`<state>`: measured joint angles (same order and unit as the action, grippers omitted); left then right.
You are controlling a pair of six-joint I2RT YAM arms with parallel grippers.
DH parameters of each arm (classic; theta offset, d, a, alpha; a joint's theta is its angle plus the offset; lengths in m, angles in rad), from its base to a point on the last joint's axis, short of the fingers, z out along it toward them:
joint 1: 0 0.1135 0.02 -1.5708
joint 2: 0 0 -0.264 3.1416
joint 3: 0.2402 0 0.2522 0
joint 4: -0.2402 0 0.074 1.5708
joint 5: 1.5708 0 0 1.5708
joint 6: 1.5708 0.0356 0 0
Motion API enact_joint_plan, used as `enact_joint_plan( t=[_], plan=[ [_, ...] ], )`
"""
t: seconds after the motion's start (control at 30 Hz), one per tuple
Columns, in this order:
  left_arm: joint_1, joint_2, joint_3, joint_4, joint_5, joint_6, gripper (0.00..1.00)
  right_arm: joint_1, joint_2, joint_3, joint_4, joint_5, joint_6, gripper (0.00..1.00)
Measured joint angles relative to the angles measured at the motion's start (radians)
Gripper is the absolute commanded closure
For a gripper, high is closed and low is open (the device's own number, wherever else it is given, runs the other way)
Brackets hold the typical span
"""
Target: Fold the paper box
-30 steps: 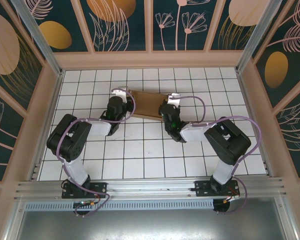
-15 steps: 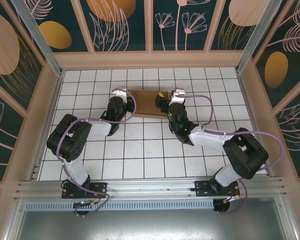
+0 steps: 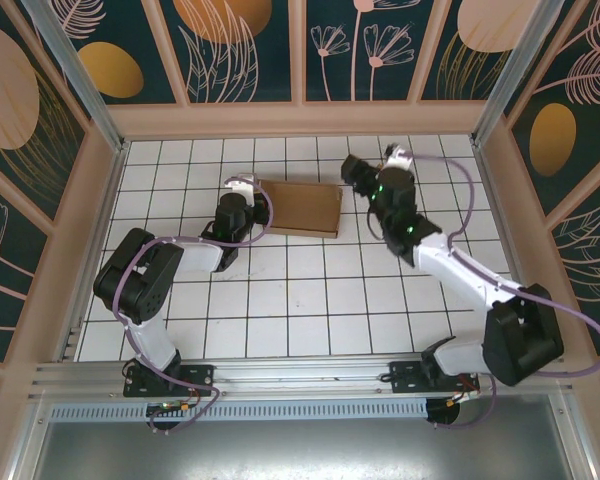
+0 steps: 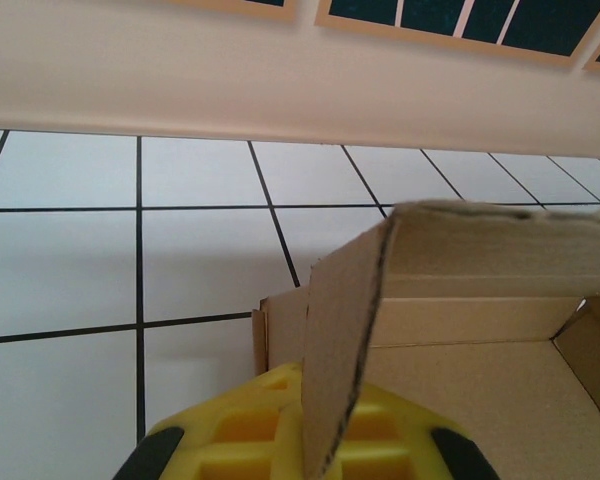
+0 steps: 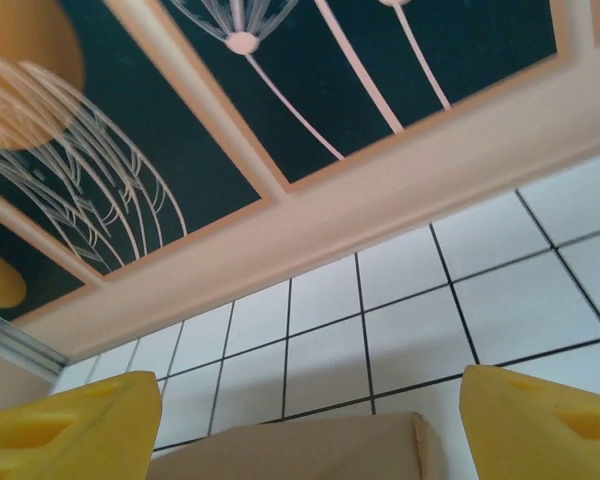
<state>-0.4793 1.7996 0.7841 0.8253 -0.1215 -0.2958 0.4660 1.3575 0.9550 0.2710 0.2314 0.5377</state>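
The paper box [image 3: 302,208] is an open brown cardboard box with raised sides, lying on the white tiled floor. My left gripper [image 3: 254,204] is at its left end. In the left wrist view its yellow fingers [image 4: 242,437] are shut on an upright cardboard flap of the paper box [image 4: 460,375], with the box's inside showing beyond. My right gripper [image 3: 353,170] hangs raised just right of the box, apart from it. Its jaws stand open [image 5: 310,432] with nothing between the fingertips [image 5: 72,432]. The box's edge [image 5: 310,450] lies below them.
A pale wooden wall base [image 3: 300,120] runs along the back of the tiled floor [image 3: 300,300]. Side rails [image 3: 95,230] close in both sides. Open tiles lie in front of the box, between the arms.
My right gripper has opened, let go of the box's right end, and swung up and away to the back right. The box lies much as before. The left gripper has stayed put.
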Motion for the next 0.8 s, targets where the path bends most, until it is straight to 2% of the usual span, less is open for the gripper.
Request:
enact_joint_plan(
  t=[0.13,0.23,0.37,0.57,0.8],
  plan=[
    [-0.004,0.000,0.000,0.000,-0.010,0.012,1.00,-0.124,0.121,0.143,-0.143,-0.184,0.089,0.22],
    [-0.008,0.000,0.000,0.000,-0.014,0.019,1.00,-0.166,0.228,0.246,-0.250,-0.278,0.124,0.22],
    [-0.011,0.000,0.000,0.000,-0.015,0.023,1.00,-0.174,0.349,0.338,-0.343,-0.382,0.151,0.28],
    [-0.011,0.000,0.000,0.000,-0.016,0.027,1.00,-0.169,0.441,0.353,-0.380,-0.516,0.191,0.40],
    [-0.011,0.000,0.000,0.001,-0.018,0.033,0.96,-0.157,0.500,0.353,-0.395,-0.584,0.203,0.52]
  ],
)
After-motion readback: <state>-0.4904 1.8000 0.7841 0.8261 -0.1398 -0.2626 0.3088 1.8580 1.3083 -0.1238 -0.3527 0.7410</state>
